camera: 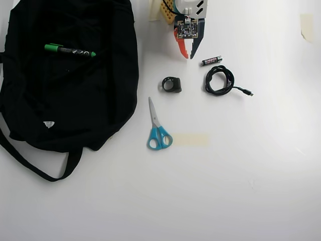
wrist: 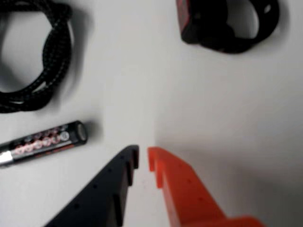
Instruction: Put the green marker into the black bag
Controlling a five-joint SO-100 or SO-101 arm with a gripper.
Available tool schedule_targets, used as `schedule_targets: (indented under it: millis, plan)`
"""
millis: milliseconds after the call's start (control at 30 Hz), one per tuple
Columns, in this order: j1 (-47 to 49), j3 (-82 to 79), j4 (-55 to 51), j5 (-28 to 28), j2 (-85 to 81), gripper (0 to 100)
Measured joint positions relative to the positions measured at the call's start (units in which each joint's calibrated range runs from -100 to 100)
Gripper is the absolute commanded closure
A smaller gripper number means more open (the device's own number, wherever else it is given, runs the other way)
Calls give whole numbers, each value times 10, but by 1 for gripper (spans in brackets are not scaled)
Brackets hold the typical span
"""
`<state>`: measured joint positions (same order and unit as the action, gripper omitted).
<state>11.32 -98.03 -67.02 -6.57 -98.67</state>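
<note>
The green marker (camera: 69,50) lies on top of the black bag (camera: 65,95) near its upper left in the overhead view, black barrel with green cap and end. The bag fills the left of the table, its strap trailing toward the bottom. My gripper (camera: 189,55) is at the top centre, far to the right of the bag, pointing down at bare table. In the wrist view its black and orange fingers (wrist: 143,158) are nearly together with a narrow gap and hold nothing. The marker and bag are out of the wrist view.
A small black battery (camera: 211,61) (wrist: 45,142) lies just right of the gripper. A coiled black cable (camera: 219,80) (wrist: 33,61), a black ring-shaped object (camera: 172,84) (wrist: 227,23), blue-handled scissors (camera: 157,128) and a tape strip (camera: 190,139) lie mid-table.
</note>
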Motion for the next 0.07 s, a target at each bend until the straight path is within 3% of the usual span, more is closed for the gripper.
schedule_targets:
  millis: [67]
  plan:
    - [0,0,0,0,0,98]
